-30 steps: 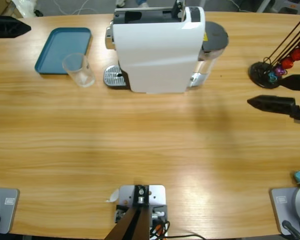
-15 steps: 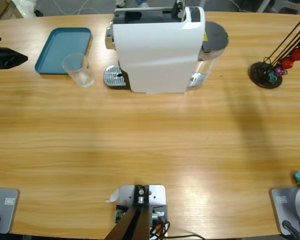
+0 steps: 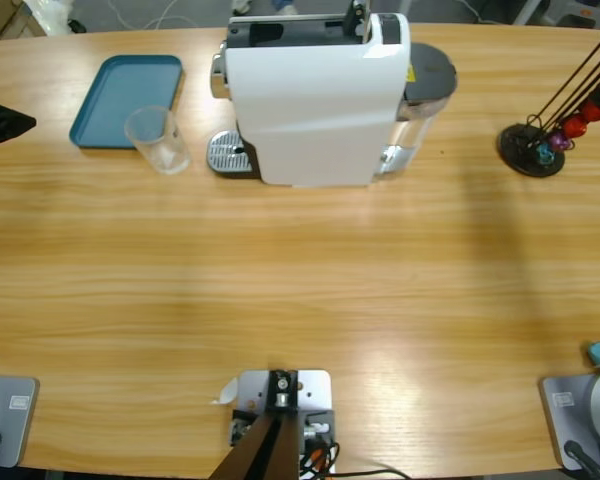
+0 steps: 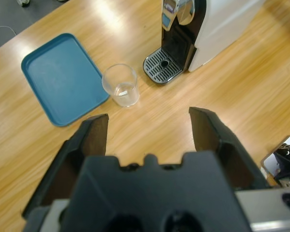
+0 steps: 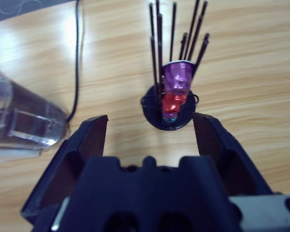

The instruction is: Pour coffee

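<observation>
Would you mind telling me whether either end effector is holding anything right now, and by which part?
Nothing is held. The left end effector and the right end effector are both open and empty.

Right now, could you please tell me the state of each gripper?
Left gripper: open, holding nothing, above the table short of the glass cup.
Right gripper: open, holding nothing, facing the capsule rack.

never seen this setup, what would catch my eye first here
The big white coffee machine at the table's far middle dominates. Left of its drip tray stands an empty clear cup touching the corner of a blue tray; at the far right a black capsule rack holds bright purple and red capsules.
</observation>
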You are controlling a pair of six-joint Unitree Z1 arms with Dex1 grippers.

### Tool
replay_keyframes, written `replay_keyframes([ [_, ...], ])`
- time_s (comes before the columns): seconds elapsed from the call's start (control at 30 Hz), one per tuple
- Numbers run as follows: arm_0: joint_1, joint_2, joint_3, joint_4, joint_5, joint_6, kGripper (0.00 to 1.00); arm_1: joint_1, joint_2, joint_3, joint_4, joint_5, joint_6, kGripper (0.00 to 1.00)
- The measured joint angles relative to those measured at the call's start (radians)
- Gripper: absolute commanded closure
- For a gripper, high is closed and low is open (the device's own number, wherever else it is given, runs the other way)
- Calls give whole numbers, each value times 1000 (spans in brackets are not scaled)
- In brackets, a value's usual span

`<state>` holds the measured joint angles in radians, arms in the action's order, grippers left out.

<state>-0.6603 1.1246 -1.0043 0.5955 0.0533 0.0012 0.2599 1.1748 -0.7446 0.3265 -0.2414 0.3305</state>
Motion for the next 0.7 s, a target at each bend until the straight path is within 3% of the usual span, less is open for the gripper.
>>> replay_keyframes([
  [0.53,11,-7,19,0,0,0,281,-58,81,0,-59,0,-2,298],
  [0.6,11,-7,19,0,0,0,282,-62,83,0,-65,0,-2,363],
  [0.7,13,-7,22,0,0,0,281,-65,87,0,-72,0,-2,367],
])
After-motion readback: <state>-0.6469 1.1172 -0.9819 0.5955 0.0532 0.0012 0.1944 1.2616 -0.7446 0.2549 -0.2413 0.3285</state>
